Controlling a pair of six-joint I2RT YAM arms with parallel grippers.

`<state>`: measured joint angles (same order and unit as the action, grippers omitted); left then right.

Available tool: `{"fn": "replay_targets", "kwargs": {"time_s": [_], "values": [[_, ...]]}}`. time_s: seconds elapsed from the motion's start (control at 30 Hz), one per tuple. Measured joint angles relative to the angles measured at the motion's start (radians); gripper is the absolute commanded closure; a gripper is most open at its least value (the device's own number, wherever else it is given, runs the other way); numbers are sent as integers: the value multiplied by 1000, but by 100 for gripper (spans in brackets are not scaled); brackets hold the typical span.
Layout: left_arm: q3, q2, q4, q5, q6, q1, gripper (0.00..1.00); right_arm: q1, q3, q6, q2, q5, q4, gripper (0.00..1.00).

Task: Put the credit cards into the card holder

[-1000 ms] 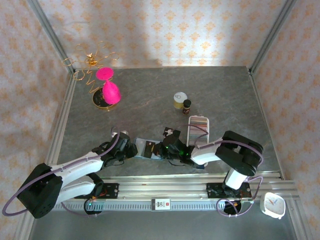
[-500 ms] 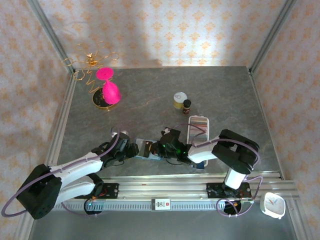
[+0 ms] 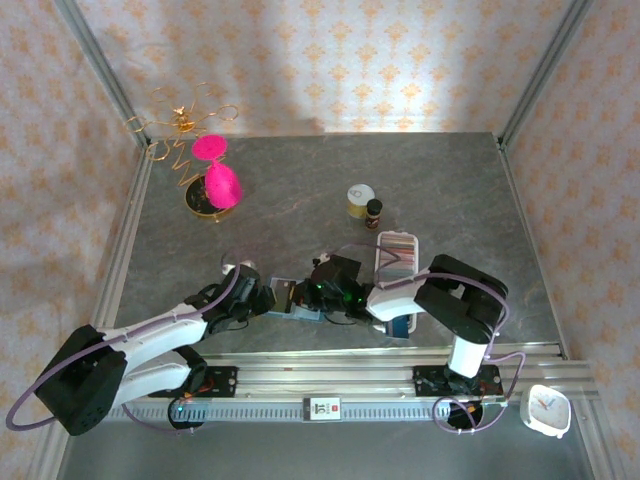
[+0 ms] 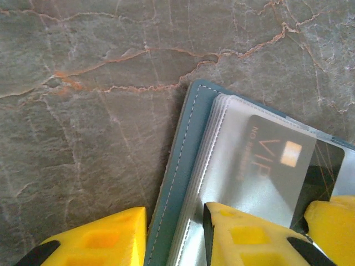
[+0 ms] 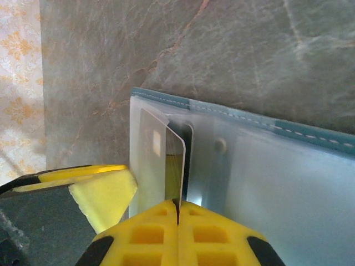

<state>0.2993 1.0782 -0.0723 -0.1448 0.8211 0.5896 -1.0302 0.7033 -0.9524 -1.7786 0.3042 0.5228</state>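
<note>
Jaws pinching a black card (image 5: 158,160), the right gripper (image 5: 178,206) should be sliding it level into the card holder (image 5: 288,183), left gripper's (image 4: 175,216) spread jaws straddling its edge.

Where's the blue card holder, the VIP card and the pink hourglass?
card holder (image 4: 176,166), left wrist view, on its teal stitched cover edge.
VIP card (image 4: 272,172), left wrist view, on its grey face.
pink hourglass (image 3: 222,186), top external view, on its lower bulb.
</note>
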Motion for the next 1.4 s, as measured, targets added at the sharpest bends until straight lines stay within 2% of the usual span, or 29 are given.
{"fn": "replay_targets", "kwargs": {"time_s": [0.4, 0.7, 0.87, 1.07, 1.4], "values": [[0, 0, 1, 4, 0, 0, 69, 12, 64, 8, -48, 6, -54, 100], [0, -3, 2, 7, 5, 0, 63, 12, 62, -18, -46, 5, -52, 99], [0, -16, 1, 8, 8, 0, 62, 11, 62, -16, -21, 1, -73, 85], [-7, -24, 1, 15, 8, 0, 63, 10, 62, 11, 80, -36, -192, 69], [-13, -24, 2, 15, 8, 0, 63, -19, 62, 22, 151, -116, -379, 65]]}}
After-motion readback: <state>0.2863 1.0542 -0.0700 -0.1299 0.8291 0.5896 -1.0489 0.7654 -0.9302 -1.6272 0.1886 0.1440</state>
